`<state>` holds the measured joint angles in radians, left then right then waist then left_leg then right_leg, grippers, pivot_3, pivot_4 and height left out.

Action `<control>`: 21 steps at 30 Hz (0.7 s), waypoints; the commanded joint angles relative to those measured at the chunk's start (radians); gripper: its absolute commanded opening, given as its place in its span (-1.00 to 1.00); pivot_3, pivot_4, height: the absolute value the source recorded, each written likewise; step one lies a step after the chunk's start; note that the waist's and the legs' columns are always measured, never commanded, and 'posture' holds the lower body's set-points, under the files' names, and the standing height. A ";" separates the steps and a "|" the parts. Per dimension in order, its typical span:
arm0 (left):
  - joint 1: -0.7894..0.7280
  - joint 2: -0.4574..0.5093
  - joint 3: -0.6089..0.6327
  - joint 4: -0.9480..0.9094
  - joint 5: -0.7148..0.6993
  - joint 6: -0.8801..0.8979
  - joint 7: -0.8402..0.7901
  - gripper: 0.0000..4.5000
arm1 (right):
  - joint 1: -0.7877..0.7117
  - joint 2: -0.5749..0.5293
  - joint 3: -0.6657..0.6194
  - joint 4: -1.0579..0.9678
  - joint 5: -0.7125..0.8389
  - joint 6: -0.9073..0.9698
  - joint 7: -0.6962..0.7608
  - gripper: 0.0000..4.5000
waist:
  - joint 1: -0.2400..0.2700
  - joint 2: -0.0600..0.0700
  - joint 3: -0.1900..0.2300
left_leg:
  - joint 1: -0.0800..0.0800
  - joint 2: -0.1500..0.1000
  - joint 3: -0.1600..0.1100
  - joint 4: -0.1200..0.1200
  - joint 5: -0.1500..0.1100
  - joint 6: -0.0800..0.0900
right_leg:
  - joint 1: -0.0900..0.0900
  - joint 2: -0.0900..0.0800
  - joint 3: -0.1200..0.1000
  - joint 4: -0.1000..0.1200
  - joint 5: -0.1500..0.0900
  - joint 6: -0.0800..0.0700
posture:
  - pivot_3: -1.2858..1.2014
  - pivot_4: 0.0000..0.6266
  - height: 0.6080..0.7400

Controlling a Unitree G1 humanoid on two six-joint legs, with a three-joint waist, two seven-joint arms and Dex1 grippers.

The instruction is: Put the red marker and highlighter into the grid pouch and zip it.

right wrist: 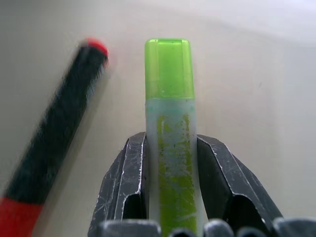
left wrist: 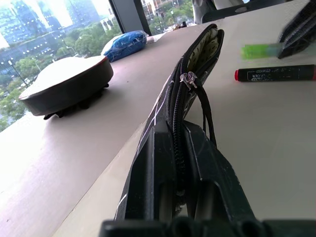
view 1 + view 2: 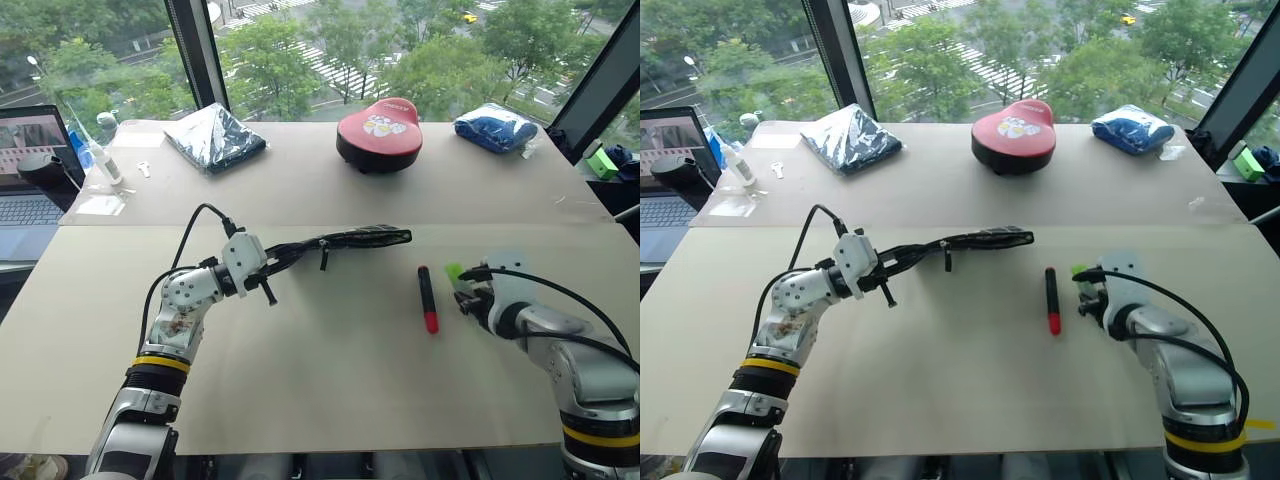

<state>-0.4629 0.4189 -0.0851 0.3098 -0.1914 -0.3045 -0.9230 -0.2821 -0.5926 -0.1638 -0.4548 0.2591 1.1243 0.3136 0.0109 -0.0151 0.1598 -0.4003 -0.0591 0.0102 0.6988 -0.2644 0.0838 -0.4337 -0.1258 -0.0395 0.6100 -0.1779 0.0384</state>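
Right claw [image 1: 170, 173] grips the chunky, light green translucent highlighter [image 1: 169, 98] between both fingers, presumably for carrying to the pouch; left claw [image 3: 262, 268], clamped shut, holds the flat black white-gridded fabric pouch [image 3: 345, 239] edge-up above the beige tabletop [image 3: 330, 380], its mouth gaping to receive pens; the slim black red-tipped marker [image 3: 427, 298] lies between; the pouch's patterned lining shows.

A pale table [image 3: 330, 390] stood before tall windows [image 3: 300, 50] with dark frames, daylight and green trees beyond. An open laptop [image 3: 30, 165] sat far left; a red case [image 3: 380, 133] sat far centre.
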 commanded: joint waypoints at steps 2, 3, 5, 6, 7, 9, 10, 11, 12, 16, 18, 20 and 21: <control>0.004 0.004 -0.008 0.004 0.022 -0.053 -0.009 -1.00 | -0.095 -0.120 -0.035 -0.074 0.082 -0.096 0.170 -0.55 | 0.001 0.000 0.000 | 0.000 0.000 0.000 -0.001 0.000 0.000 | -0.001 0.000 0.000 0.000 0.000 0.000 | 0.03 -0.52 1.00; 0.005 0.004 -0.008 0.005 0.023 -0.056 -0.008 -1.00 | -0.106 -0.156 -0.033 -0.097 0.115 -0.094 0.225 -0.55 | 0.002 0.000 0.000 | -0.001 0.000 0.000 -0.001 0.000 0.000 | -0.001 0.000 0.000 0.000 0.000 0.000 | 0.03 -0.52 1.00; 0.006 0.003 -0.007 0.005 0.026 -0.059 -0.006 -1.00 | -0.114 -0.216 -0.022 -0.129 0.166 -0.084 0.307 -0.55 | 0.003 0.000 0.000 | -0.002 0.000 0.000 -0.001 0.000 0.000 | -0.001 0.000 -0.001 -0.001 0.000 0.000 | 0.03 -0.52 1.00; 0.007 0.002 -0.006 0.006 0.027 -0.060 -0.006 -1.00 | -0.113 -0.243 -0.011 -0.142 0.190 -0.071 0.340 -0.55 | 0.003 0.000 0.000 | -0.003 0.000 0.000 -0.001 0.000 0.001 | -0.002 0.000 -0.001 -0.001 0.000 0.000 | 0.03 -0.52 1.00; 0.007 0.001 -0.006 0.005 0.028 -0.060 -0.005 -1.00 | -0.108 -0.268 0.001 -0.156 0.213 -0.059 0.371 -0.55 | 0.003 0.000 0.000 | -0.003 0.001 0.000 0.000 -0.001 0.001 | -0.001 0.000 -0.001 -0.002 0.000 0.000 | 0.03 -0.52 1.00; 0.010 0.000 -0.006 0.002 0.029 -0.059 -0.003 -1.00 | -0.096 -0.298 0.032 -0.185 0.247 -0.052 0.413 -0.55 | 0.003 0.000 0.000 | -0.003 0.001 0.000 0.000 -0.001 0.002 | -0.001 0.000 -0.001 -0.002 0.000 0.000 | 0.03 -0.52 1.00; 0.011 0.000 -0.006 0.000 0.029 -0.058 -0.002 -1.00 | -0.097 -0.299 0.057 -0.188 0.246 -0.052 0.412 -0.55 | 0.002 0.000 0.000 | -0.003 0.001 0.000 0.000 -0.001 0.002 | -0.001 0.000 -0.001 -0.002 0.000 0.000 | 0.03 -0.52 1.00; 0.012 -0.001 -0.007 -0.004 0.029 -0.056 -0.001 -1.00 | -0.109 -0.290 0.087 -0.174 0.236 -0.045 0.396 -0.55 | 0.002 0.000 0.000 | -0.003 0.001 0.000 0.000 -0.001 0.002 | -0.001 0.000 -0.001 -0.002 0.000 0.000 | 0.03 -0.52 1.00; 0.013 -0.002 -0.007 -0.007 0.028 -0.054 0.000 -1.00 | -0.122 -0.280 0.112 -0.158 0.226 -0.038 0.379 -0.55 | 0.002 0.000 0.000 | -0.003 0.001 0.000 0.000 -0.001 0.002 | -0.001 0.000 -0.001 -0.002 0.000 0.000 | 0.03 -0.52 1.00; 0.011 -0.003 -0.010 -0.022 0.025 -0.041 0.001 -1.00 | -0.164 -0.235 0.209 -0.087 0.174 -0.038 0.319 -0.55 | 0.002 0.000 0.000 | -0.004 0.001 0.000 0.001 -0.001 0.001 | -0.003 -0.001 0.000 -0.001 0.000 0.000 | 0.03 -0.52 1.00; 0.008 -0.001 -0.009 -0.028 0.023 -0.035 0.000 -1.00 | -0.179 -0.215 0.241 -0.060 0.158 -0.044 0.304 -0.55 | 0.001 0.000 0.000 | -0.005 0.001 0.000 0.001 0.000 0.000 | -0.004 -0.002 0.000 -0.001 0.000 0.000 | 0.03 -0.52 1.00; 0.008 0.001 -0.009 -0.033 0.023 -0.033 -0.002 -1.00 | -0.190 -0.204 0.266 -0.036 0.143 -0.051 0.296 -0.55 | 0.003 0.000 0.000 | -0.005 0.000 -0.001 0.001 0.000 -0.001 | -0.004 -0.002 0.000 -0.001 0.000 0.000 | 0.03 -0.52 1.00; 0.009 0.001 -0.009 -0.035 0.023 -0.032 -0.002 -1.00 | -0.194 -0.201 0.272 -0.030 0.137 -0.051 0.294 -0.55 | 0.004 0.000 0.000 | -0.005 0.000 0.000 0.001 0.001 -0.001 | -0.004 -0.002 0.000 -0.001 0.000 0.000 | 0.03 -0.52 1.00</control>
<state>-0.4497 0.4163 -0.1011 0.3170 -0.1588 -0.3319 -0.9285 -0.4556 -0.7912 0.1120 -0.4829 0.4120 1.0843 0.6207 0.0151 -0.0155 0.1599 -0.4055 -0.0588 0.0098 0.6994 -0.2637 0.0824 -0.4380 -0.1278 -0.0398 0.6093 -0.1777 0.0382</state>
